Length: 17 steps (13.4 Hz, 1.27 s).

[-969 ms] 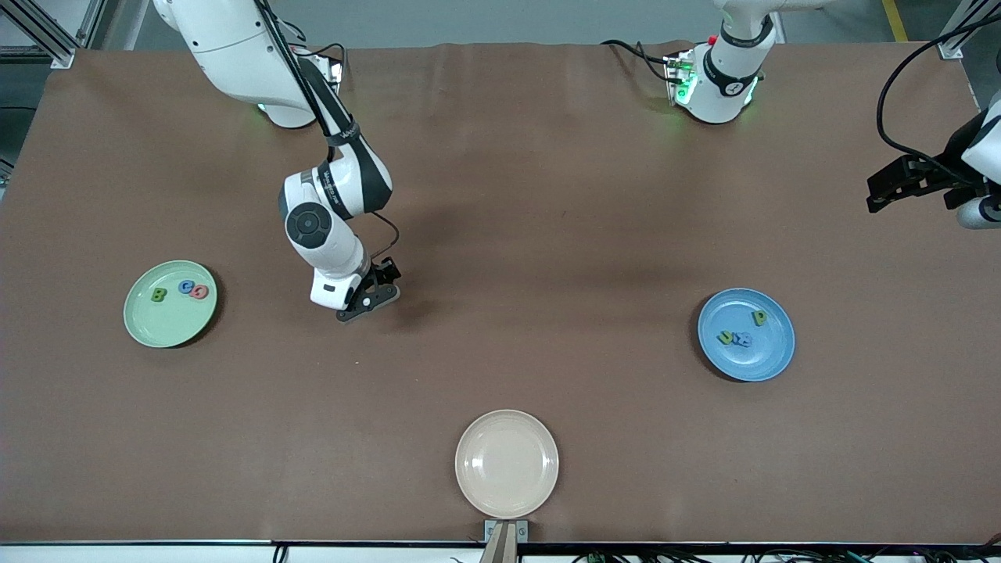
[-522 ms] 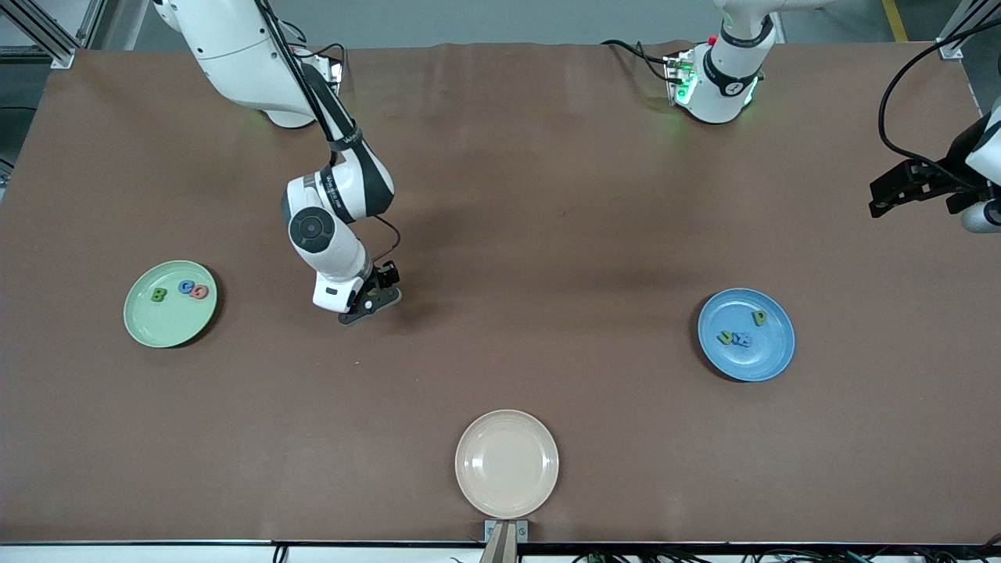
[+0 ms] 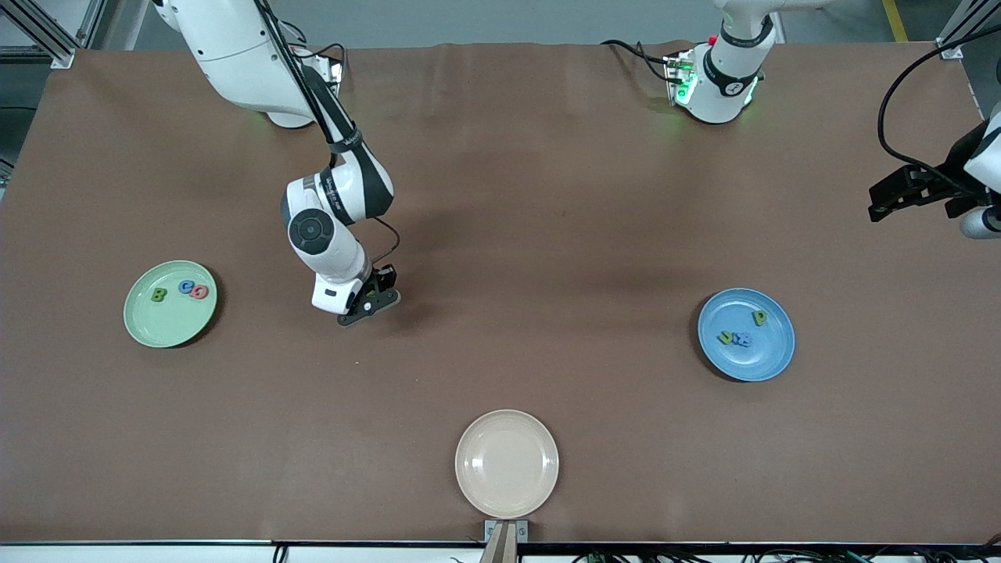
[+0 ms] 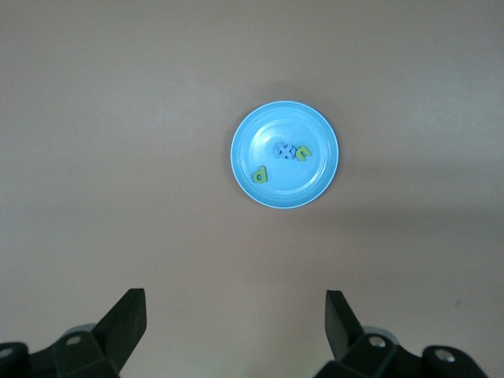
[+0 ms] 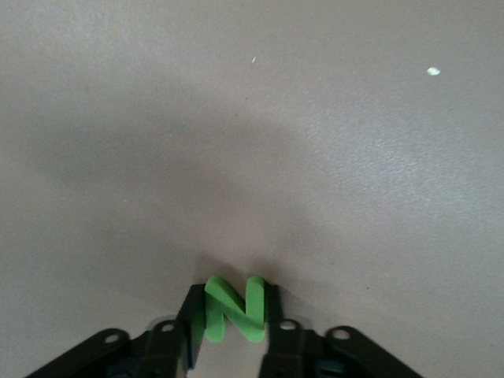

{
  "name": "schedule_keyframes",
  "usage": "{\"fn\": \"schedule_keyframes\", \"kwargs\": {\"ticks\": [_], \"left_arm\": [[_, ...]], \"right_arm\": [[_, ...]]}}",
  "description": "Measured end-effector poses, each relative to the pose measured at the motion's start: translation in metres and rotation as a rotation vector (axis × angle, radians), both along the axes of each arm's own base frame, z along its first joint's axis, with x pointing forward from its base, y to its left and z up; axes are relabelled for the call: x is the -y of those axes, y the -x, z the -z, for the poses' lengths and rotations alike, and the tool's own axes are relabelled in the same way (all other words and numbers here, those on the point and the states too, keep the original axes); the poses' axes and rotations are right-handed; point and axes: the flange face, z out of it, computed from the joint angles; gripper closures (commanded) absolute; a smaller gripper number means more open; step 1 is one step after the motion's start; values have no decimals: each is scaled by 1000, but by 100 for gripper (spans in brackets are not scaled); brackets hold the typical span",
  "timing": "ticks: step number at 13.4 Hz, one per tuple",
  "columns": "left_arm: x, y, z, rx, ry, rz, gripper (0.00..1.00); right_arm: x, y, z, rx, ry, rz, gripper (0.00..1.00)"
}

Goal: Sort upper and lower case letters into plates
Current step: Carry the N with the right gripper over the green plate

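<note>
Right claw (image 3: 374,301) low over the brown counter (image 3: 547,195), between the two task plates, pinching a bright green block letter N (image 5: 233,308) between its fingers.

Pale green plate (image 3: 170,303), round and shallow, toward the right arm's end: three letters, one green, one blue, one red.

Blue plate (image 3: 746,335), same size, toward the left arm's end: three letters, two green, one blue.

One beige plate (image 3: 507,464) nearest the front camera.

Left claw (image 4: 236,323) waits high over the counter, fingers spread.
</note>
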Motion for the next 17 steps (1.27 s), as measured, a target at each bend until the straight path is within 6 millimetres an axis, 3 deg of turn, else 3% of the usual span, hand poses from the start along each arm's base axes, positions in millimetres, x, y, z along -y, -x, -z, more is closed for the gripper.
{"fn": "schedule_keyframes", "kwargs": {"ticks": [1,6,9,12,14,17], "left_arm": [[0,-2,2,1,0,0,0],[3,-6,4,14,2,8,0],[8,-6,1,25,3,16,0],[11,-5,0,27,20,20,0],[12,-5,-1,28,25,20,0],[11,-4,-2,30,25,19,0]], "right_arm": [[0,0,0,0,0,0,84],[2,-2,-1,3,0,5,87],[20,-13,-20,-45,10,38,87],[78,-36,-66,-100,-6,42,87],[139,-51,-91,-115,-23,39,87],[234,-62,-98,-107,-1,44,87]]}}
